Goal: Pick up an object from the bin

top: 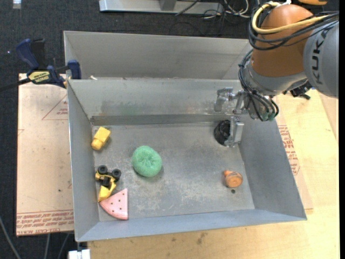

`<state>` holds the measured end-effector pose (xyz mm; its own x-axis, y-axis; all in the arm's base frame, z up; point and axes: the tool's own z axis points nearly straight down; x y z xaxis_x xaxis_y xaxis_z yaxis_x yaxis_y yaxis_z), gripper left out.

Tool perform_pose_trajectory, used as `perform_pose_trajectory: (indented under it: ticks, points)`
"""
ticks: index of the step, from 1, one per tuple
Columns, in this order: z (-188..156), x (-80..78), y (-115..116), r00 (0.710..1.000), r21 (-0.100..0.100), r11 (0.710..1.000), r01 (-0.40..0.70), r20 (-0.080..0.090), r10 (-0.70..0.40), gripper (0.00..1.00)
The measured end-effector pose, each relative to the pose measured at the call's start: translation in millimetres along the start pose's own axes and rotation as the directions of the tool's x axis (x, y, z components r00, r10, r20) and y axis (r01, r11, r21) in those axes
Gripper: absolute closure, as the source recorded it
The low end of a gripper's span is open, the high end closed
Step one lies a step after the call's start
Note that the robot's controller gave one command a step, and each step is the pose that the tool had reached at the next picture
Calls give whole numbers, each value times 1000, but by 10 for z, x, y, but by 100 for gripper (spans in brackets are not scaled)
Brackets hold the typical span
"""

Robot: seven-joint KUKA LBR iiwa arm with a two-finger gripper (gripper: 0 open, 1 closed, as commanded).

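Grey bin [188,158] | 1 green ball [146,161] | 1 pink wedge [115,204] | tool [231,137] beside 1 black piece [221,132] | grip: cannot tell

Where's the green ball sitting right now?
Camera view, left of the bin middle: the green ball lies right of the black-and-yellow toy and the pink wedge.

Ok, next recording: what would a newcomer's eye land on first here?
The arm's orange wrist cover looms at the upper right. Its gripper is down at the back right of the bin, beside a small dark round thing. On the floor, the green ball left of centre and the pink watermelon-slice toy in the near left corner stand out.
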<state>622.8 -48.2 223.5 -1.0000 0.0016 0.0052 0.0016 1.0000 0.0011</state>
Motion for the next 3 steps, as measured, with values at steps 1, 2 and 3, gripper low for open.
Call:
perform_pose_trajectory:
  ticks: [1,2,3]
  points:
    - [-52,-10,2,1000,1,1000,1,8,-1,0]
    - [259,-3,414,999,3,999,32,11,-32,0]
    - [422,-70,937,1000,0,1000,8,6,-8,0]
